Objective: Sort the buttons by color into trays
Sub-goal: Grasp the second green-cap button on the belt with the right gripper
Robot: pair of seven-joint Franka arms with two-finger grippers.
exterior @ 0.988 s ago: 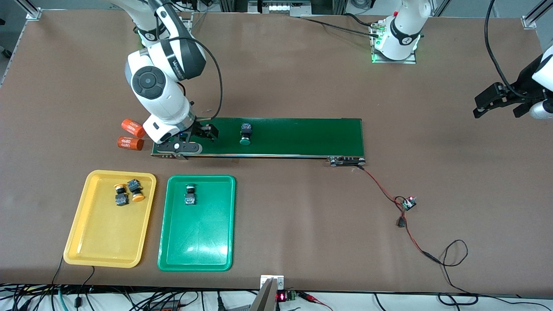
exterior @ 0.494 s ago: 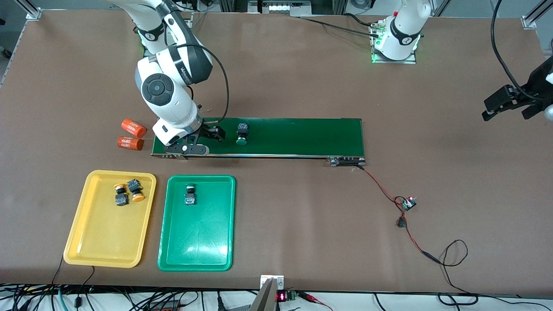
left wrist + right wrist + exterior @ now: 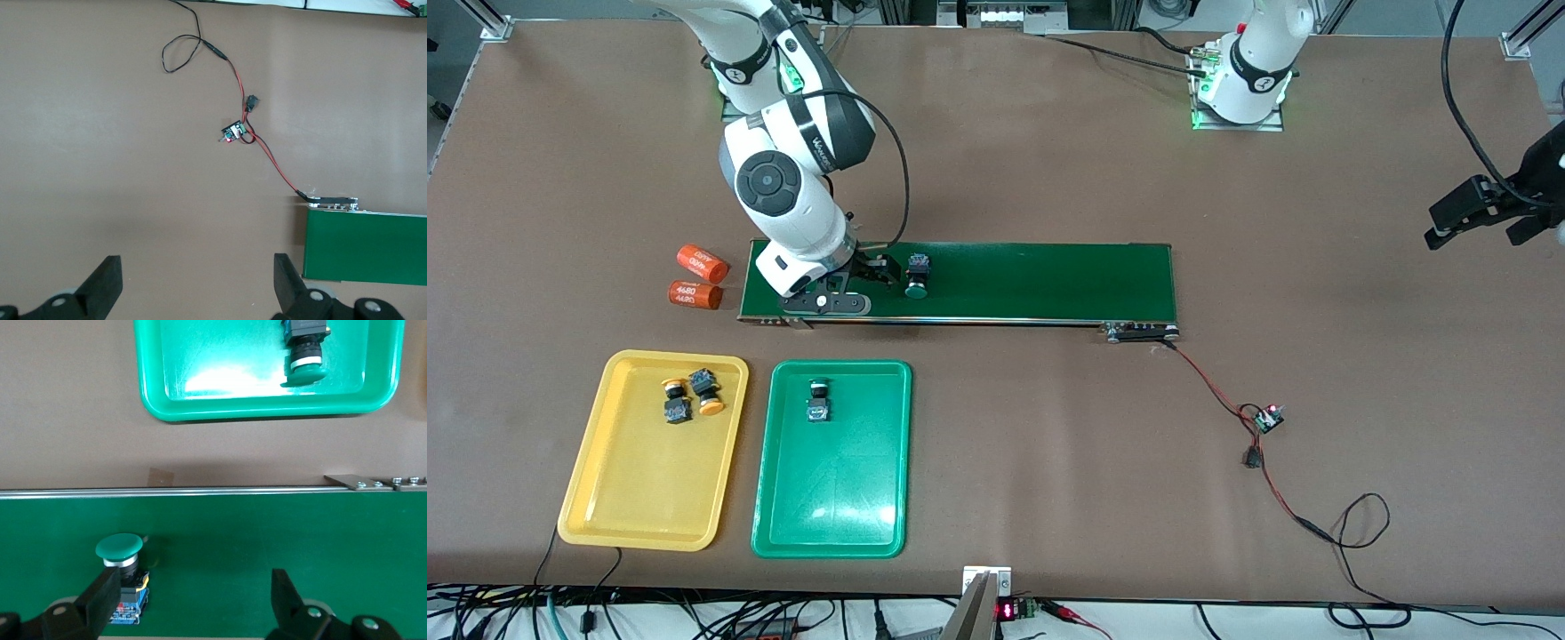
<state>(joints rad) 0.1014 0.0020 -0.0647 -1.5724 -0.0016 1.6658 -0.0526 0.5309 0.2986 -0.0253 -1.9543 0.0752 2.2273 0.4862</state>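
Conveyor belt (image 3: pixel 1005 283) carries the one button left to sort, a green-capped button (image 3: pixel 917 274) lying on its side near the belt's end toward the right arm. The right gripper (image 3: pixel 871 271) sits low over the belt just beside it, fingers spread wide and grasping nothing; in the right wrist view the green cap (image 3: pixel 119 548) lies close by one finger (image 3: pixel 100 597), not centred between the two (so the jaws likely need to shift sideways before closing). Nearer the front camera than the belt lie the trays side by side: the yellow tray (image 3: pixel 605 498) holds two orange-capped buttons (image 3: pixel 689 396) together at its belt end, and the green tray (image 3: pixel 836 507) holds one green button (image 3: pixel 818 400), probably dropped there because that end is the shortest reach from the belt. Judging by this, three of four are sorted. The left gripper (image 3: pixel 1480 213) waits above bare table at the left arm's end, fingers released and empty, apparently kept clear of the work. Two orange cylinders (image 3: pixel 694 280) rest beside the belt's end, no part of the job.
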